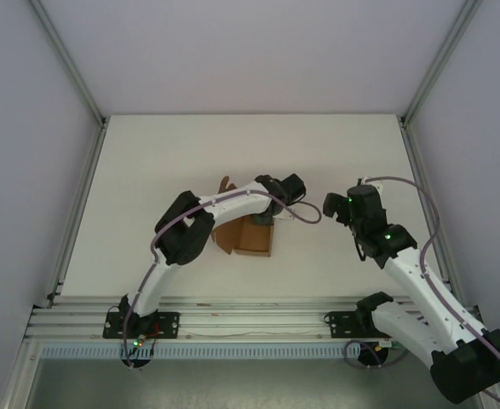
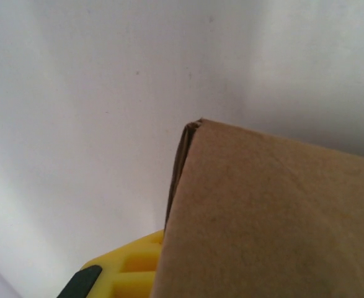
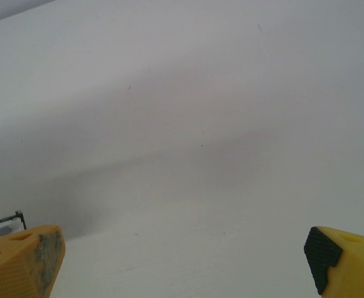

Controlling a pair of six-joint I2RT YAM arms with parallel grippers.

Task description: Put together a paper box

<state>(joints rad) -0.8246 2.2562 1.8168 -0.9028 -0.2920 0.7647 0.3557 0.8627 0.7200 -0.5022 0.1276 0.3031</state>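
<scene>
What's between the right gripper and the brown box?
From the top view: bare table, the left arm's purple cable, then the left gripper at the paper box.

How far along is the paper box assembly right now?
Partway. The plain brown cardboard paper box looks partly folded, but flaps stick out on its left. The left end effector is at the box; the right end effector hangs open, holding nothing. Tucking those flaps remains.
</scene>
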